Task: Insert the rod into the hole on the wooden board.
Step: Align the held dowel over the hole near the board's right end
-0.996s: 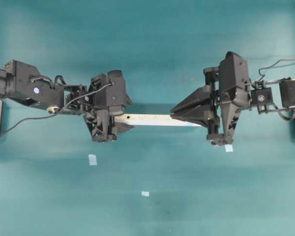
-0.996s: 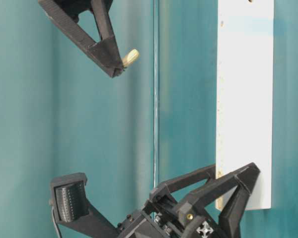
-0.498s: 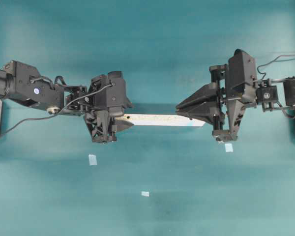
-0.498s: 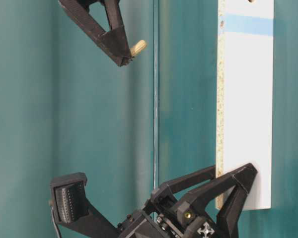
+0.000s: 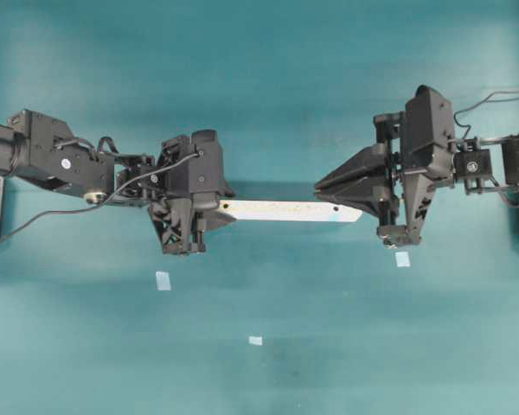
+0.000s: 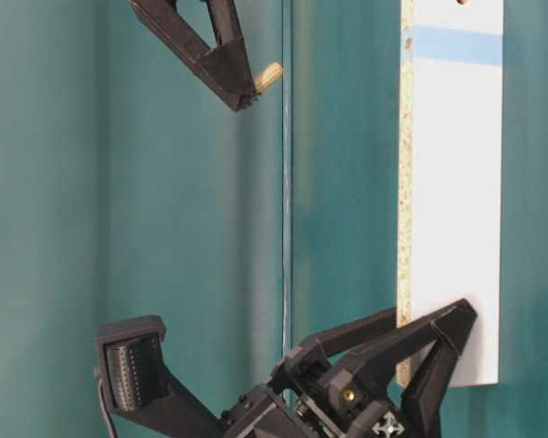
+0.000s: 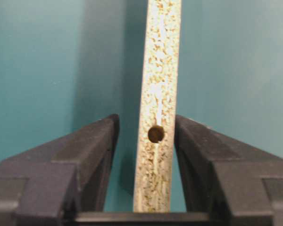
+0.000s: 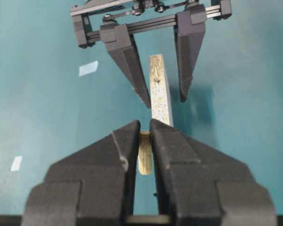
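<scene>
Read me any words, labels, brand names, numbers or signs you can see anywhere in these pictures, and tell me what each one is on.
None: no readable text shows in any view.
The long pale speckled particleboard strip bears only a plain light-blue band.
The small light-blue tape squares on the teal table are blank.
The black left gripper and black right gripper show no lettering on their fingers.
</scene>
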